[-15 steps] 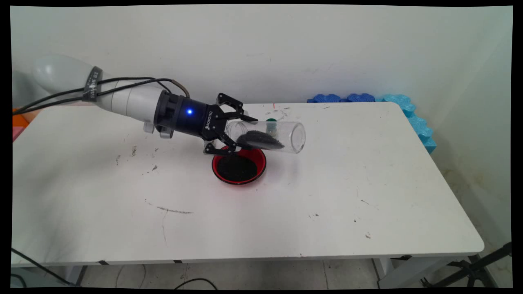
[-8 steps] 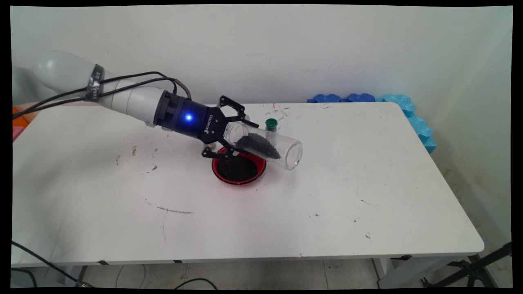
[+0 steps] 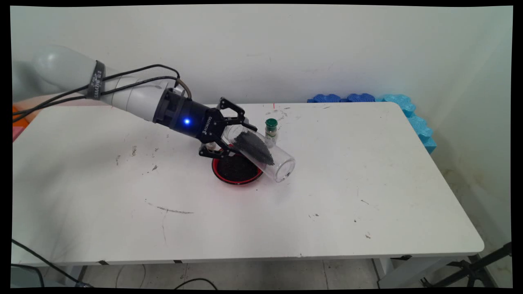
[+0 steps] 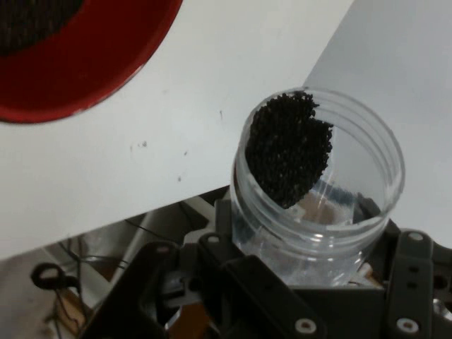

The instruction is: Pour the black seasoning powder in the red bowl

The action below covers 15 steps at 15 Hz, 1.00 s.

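Note:
My gripper (image 3: 237,139) is shut on the open end of a clear jar (image 3: 263,154) and holds it over the table. The jar slopes down to the right, its closed end low beside a red bowl (image 3: 216,171). Black granules (image 3: 253,148) lie along the jar's inside, and more fill the bowl below the fingers. In the hand view the jar (image 4: 318,212) sits in the gripper (image 4: 311,272) with the granules (image 4: 289,148) heaped against its wall and the red bowl (image 4: 92,63) at upper left. A small green-capped bottle (image 3: 271,130) stands just behind the jar.
The white table (image 3: 327,192) carries dark smudges at the left and front. Blue foam pieces (image 3: 367,98) line its far right corner. Orange and pink things (image 3: 18,120) show at the left edge. Black cables (image 3: 135,79) hang along the arm.
The hand has turned, tipping the jar from nearly level to sloping down at the right. The granules still lie along the jar's inside. The jar's closed end is lower and nearer the bowl.

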Motion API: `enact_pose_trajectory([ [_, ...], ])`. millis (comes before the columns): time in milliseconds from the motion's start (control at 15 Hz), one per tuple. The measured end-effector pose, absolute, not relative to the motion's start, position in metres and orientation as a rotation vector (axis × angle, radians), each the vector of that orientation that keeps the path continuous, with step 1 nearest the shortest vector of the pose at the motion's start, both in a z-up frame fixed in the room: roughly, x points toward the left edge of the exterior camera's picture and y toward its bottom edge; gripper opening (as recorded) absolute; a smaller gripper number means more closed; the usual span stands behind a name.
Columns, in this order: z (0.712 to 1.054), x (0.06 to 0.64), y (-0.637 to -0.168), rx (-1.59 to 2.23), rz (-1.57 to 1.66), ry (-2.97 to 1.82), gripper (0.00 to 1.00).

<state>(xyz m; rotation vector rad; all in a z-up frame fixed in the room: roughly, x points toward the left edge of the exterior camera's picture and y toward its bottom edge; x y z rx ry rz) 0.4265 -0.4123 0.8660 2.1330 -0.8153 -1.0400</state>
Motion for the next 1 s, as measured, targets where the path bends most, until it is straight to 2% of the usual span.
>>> enact_pose_trajectory([
  [467, 0.88, 0.425, -0.414, 1.987, -0.842, -1.09, 0.0],
  [1000, 0.913, 0.413, -0.416, 1.695, -0.582, -1.432, 0.0],
])
